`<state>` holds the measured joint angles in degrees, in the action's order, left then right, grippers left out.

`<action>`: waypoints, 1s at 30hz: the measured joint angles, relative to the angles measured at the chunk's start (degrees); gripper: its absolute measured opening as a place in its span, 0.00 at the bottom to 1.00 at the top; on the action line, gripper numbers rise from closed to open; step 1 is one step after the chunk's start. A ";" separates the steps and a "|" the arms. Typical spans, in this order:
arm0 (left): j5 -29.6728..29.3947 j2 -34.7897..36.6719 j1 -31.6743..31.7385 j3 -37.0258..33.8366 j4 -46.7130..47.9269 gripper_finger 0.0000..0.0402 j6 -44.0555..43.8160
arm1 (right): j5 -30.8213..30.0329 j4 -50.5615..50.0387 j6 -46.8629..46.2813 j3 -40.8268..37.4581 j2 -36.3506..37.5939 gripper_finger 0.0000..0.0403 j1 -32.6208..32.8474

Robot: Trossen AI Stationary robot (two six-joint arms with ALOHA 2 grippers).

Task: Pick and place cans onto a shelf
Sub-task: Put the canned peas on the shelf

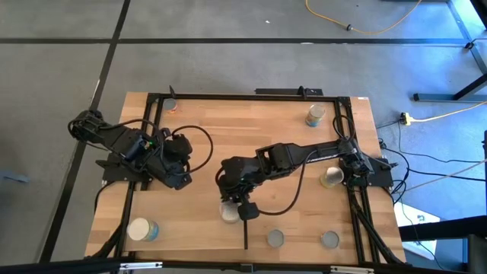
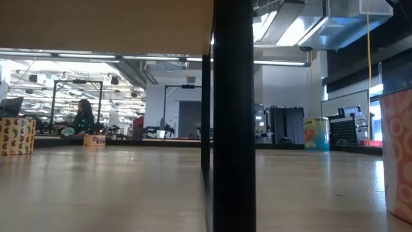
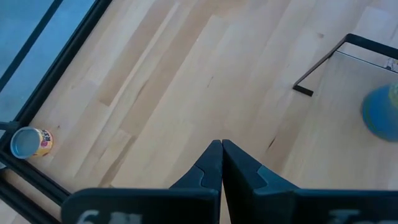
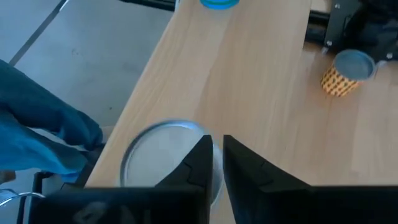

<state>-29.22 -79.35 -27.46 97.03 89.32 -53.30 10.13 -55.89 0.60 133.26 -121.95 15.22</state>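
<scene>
Closest of all are the two dark fingers of the right gripper (image 4: pixel 216 142). There is a thin gap between them with nothing in it. Right under them stands a can (image 4: pixel 158 158) with a round pale top. The can is much wider than the gap, so I think the fingers have let go of it and it stands by itself.

From above, this can is on the shelf (image 1: pixel 186 228), next to the thin black strip (image 1: pixel 245 232) along the shelf's edge. The right arm bends over from its side so the gripper points down at a slant.

A second can (image 1: pixel 142 228) stands at the shelf's other end, well apart from the first. That leaves room between them for more.

Next come the cans waiting on the table. Two with grey tops (image 1: pixel 275 239) (image 1: pixel 329 240) sit near the front, past the black strip. One (image 1: pixel 331 177) is just beside the right arm's base. It looks like an easy one to pick next.

The left gripper (image 3: pixel 222 146) hangs over bare wood on its own side. Its fingers are pressed tight together and hold nothing. It waits out of the way.

Farthest off, two more cans (image 1: pixel 314 114) (image 1: pixel 171 104) stand at the back edge of the table.
</scene>
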 joint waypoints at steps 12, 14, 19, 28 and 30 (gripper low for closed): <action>0.89 0.00 -2.63 0.00 -0.34 0.00 1.44 | -6.55 0.80 -0.09 0.00 5.31 0.01 -0.02; 1.32 0.00 -3.70 0.00 -0.92 0.00 1.46 | -8.72 0.61 -0.36 0.01 7.18 0.01 0.02; 2.00 0.02 -6.17 0.00 -7.90 0.00 5.24 | -13.74 -0.10 -0.39 0.08 10.93 0.01 0.23; 3.33 -0.46 -8.91 0.00 -31.66 0.00 22.05 | -21.27 -7.82 -3.32 0.08 15.33 0.00 0.42; 3.81 -1.25 -9.26 0.00 -33.72 0.00 24.54 | -23.18 -11.44 -4.11 0.05 16.13 0.00 0.42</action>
<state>-25.41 -80.60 -36.73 97.03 55.60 -28.76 -13.05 -67.33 -3.51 133.32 -105.82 15.64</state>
